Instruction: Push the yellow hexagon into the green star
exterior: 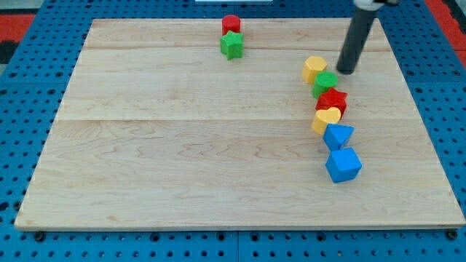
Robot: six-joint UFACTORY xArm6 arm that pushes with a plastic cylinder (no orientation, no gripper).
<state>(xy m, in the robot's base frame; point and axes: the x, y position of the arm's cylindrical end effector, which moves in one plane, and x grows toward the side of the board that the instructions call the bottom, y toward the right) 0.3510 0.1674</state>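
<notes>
The yellow hexagon (pixel 314 68) lies right of the board's middle, near the view's top. The green star (pixel 231 45) lies well to its left, touching a red cylinder (pixel 231 24) just above it. My tip (pixel 344 72) stands just right of the yellow hexagon with a small gap, and just above right of a green round block (pixel 325 83) that touches the hexagon's lower right.
Below the green round block a chain runs down: a red star (pixel 333 100), a yellow heart (pixel 327 118), a blue triangle (pixel 338 135) and a blue cube (pixel 343 164). The wooden board (pixel 182 145) rests on a blue pegboard.
</notes>
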